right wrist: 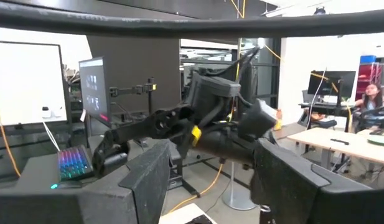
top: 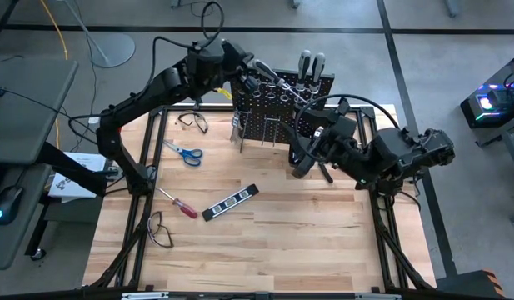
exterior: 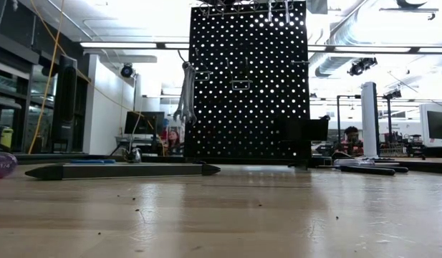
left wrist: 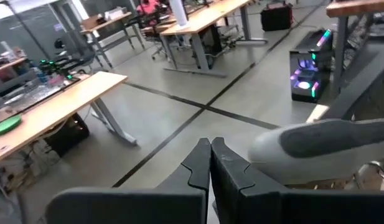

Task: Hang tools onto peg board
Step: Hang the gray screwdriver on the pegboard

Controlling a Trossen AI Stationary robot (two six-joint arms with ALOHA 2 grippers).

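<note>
Wooden table [top: 306,225] holds scissors [top: 185,152], red screwdriver [top: 180,205], glasses [top: 159,230].

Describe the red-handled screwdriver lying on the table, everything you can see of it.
The red-handled screwdriver lies flat on the wooden table toward its left side. A thin silvery shaft runs up-left from the red handle. It sits diagonally, just left of the dark bar with pale squares, apart from it. Nothing touches it; neither pincer is near.

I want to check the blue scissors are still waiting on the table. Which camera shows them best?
The high view: the scissors lie flat on the table, left of the peg board, fully in sight. The low view does not clearly show them, and neither wrist view shows them at all.
</note>
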